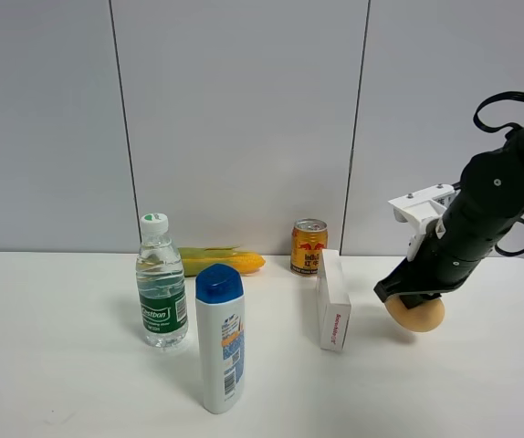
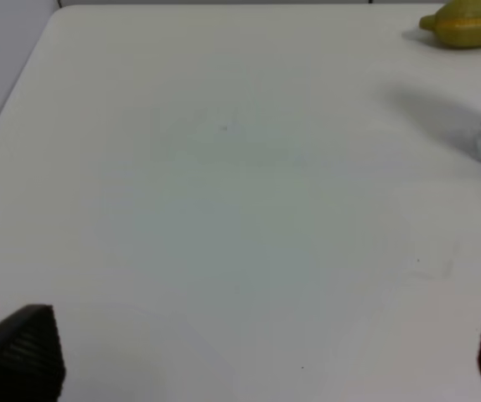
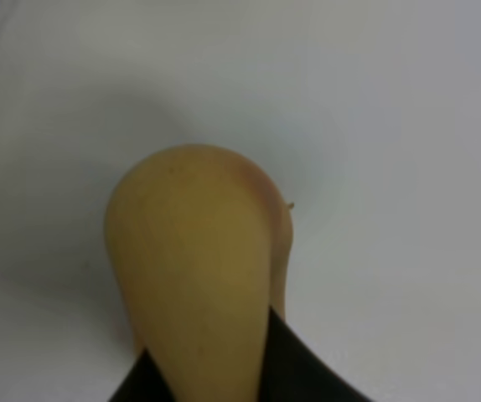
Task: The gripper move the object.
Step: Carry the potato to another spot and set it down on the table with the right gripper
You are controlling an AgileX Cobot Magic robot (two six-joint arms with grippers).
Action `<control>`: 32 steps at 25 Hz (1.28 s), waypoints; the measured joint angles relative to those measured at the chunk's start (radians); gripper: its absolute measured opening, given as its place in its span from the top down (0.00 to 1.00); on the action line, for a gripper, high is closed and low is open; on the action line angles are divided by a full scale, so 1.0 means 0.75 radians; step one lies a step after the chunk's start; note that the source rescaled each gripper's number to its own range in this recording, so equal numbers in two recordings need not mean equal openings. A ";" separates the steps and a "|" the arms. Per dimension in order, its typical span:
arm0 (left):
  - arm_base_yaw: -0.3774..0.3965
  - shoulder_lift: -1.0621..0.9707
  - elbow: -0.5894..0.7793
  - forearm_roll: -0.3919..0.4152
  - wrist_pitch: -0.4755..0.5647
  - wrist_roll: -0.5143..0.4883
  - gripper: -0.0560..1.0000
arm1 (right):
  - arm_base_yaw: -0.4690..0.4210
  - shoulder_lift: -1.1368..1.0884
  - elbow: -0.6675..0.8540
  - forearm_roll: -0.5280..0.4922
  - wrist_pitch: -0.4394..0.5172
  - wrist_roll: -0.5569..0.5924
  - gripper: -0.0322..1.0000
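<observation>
The object (image 1: 415, 315), a tan egg-shaped body, sits at the right of the desk (image 1: 61, 365), just under the right claw (image 1: 410, 297). The two black fingers are shut together at its top, so the rounded lower half shows below them. Note the claw comes from above: it leaves the underside clear. The right wrist view shows the object (image 3: 194, 251) filling the frame over pale desk with a soft shadow around it. You cannot tell from these views whether it rests on the surface or hangs just above.

Nearest neighbour is the upright white box (image 1: 333, 301), near on the object's left and apart from it. Behind the box stands the drink can (image 1: 309, 246), and further left lies the corn cob (image 1: 221, 263) along the wall. The water bottle (image 1: 161, 283) and the blue-capped bottle (image 1: 220, 338) stand close together, left of the middle.

Open room lies in front of and to the right of the object; judge a leftward path as the tight one, since the tall box would tip easily. The desk's right and near edges fall outside the high view.

The left claw (image 2: 257, 352) hangs with fingers apart over bare desk, holding nothing.
</observation>
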State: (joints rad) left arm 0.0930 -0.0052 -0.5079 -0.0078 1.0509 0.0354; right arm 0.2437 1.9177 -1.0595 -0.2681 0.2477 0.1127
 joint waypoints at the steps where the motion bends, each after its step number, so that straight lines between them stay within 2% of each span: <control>1: 0.000 0.000 0.000 0.000 0.000 0.000 0.00 | -0.008 0.004 0.000 0.002 -0.015 0.009 0.97; 6: 0.000 0.000 0.000 0.000 0.000 0.000 0.00 | -0.034 0.019 0.000 0.018 -0.101 0.023 0.97; 10: 0.000 0.000 0.000 0.000 0.000 0.000 0.00 | -0.036 0.070 0.000 0.096 -0.168 0.049 0.97; 22: 0.000 0.000 0.000 0.000 0.000 0.000 0.00 | -0.036 0.120 0.000 0.169 -0.231 0.072 0.95; 24: 0.000 0.000 0.000 0.000 0.000 0.000 0.00 | -0.036 0.120 0.000 0.178 -0.232 0.072 0.87; 29: 0.000 0.000 0.000 0.000 0.000 0.000 0.00 | -0.036 0.121 0.000 0.188 -0.247 0.167 0.31; 30: 0.000 0.000 0.000 0.000 0.000 0.000 0.00 | -0.036 0.121 0.000 0.188 -0.253 0.196 0.22; 32: 0.000 0.000 0.000 0.000 0.000 0.000 0.00 | -0.036 0.121 0.000 0.190 -0.261 0.229 0.14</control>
State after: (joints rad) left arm 0.0930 -0.0052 -0.5079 -0.0078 1.0509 0.0354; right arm 0.2170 2.0087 -1.0595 -0.1259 0.0517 0.2845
